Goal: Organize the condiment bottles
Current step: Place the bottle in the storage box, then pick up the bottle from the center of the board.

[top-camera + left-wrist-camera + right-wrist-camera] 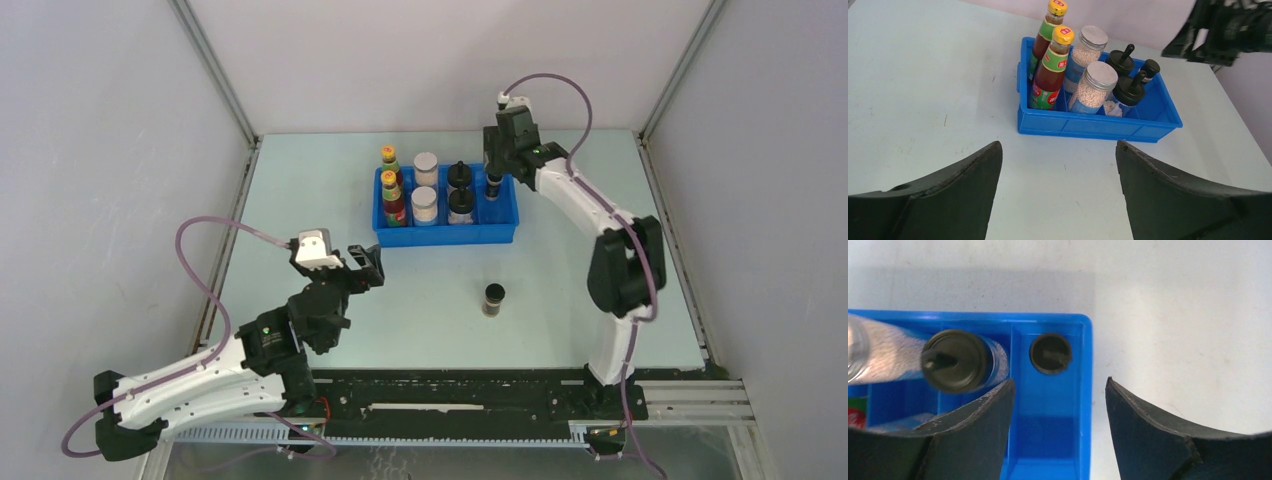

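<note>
right wrist | right hand [1059, 381] spread | vial [1050, 353] just beyond it, untouched

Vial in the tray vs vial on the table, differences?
The tray vial sits in the rightmost compartment of the blue tray; the table vial stands alone on the table. The open right hand hovers over the tray vial; no hand is at the table vial. Both stand upright, dark-capped.
</note>
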`<move>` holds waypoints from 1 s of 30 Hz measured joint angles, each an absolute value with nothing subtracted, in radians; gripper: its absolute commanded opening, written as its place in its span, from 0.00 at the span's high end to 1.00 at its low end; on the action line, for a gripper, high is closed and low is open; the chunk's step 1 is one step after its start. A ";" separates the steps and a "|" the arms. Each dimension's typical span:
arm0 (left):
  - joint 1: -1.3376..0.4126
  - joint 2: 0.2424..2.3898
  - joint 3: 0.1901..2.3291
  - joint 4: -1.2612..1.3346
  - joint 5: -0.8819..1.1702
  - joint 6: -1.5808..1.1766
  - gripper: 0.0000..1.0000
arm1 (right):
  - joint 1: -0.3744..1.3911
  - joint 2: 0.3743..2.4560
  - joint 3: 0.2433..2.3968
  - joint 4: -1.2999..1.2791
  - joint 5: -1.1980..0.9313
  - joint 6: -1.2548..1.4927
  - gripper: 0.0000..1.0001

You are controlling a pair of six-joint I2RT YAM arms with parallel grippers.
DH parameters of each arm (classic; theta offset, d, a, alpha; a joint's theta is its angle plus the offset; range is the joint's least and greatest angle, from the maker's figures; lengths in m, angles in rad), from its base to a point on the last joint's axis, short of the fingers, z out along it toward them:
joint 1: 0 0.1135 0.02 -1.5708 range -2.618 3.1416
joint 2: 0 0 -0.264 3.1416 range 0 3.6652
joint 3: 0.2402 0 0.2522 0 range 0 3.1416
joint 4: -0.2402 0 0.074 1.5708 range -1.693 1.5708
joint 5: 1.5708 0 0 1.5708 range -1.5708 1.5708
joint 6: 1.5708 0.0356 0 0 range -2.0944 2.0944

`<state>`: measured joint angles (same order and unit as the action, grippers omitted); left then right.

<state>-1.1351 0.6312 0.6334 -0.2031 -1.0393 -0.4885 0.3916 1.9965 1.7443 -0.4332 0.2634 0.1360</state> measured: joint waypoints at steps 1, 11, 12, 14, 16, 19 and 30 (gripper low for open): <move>-1.135 0.630 0.633 -0.203 -1.039 -0.488 0.12 | 0.399 1.944 1.713 -0.432 0.279 0.137 0.26; -1.135 0.631 0.633 -0.183 -1.006 -0.489 0.12 | 0.583 1.446 1.304 -0.465 0.420 0.233 0.25; -1.135 0.632 0.633 -0.180 -1.002 -0.489 0.12 | 0.612 1.415 1.264 -0.475 0.433 0.246 0.25; -1.135 0.635 0.633 -0.173 -0.992 -0.489 0.12 | 0.676 1.353 1.178 -0.505 0.461 0.272 0.25; -1.136 0.635 0.633 -0.168 -0.985 -0.490 0.12 | 0.742 1.288 1.089 -0.530 0.482 0.301 0.25; -1.136 0.629 0.632 -0.165 -0.979 -0.494 0.12 | 0.824 1.185 0.970 -0.568 0.505 0.352 0.25; -1.137 0.614 0.615 -0.166 -0.965 -0.501 0.12 | 0.964 1.126 0.848 -0.611 0.544 0.465 0.24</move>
<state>-1.1366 0.6144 0.6151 -0.1661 -0.9649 -0.5007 0.9642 1.1263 0.8478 -0.6109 0.5442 0.4652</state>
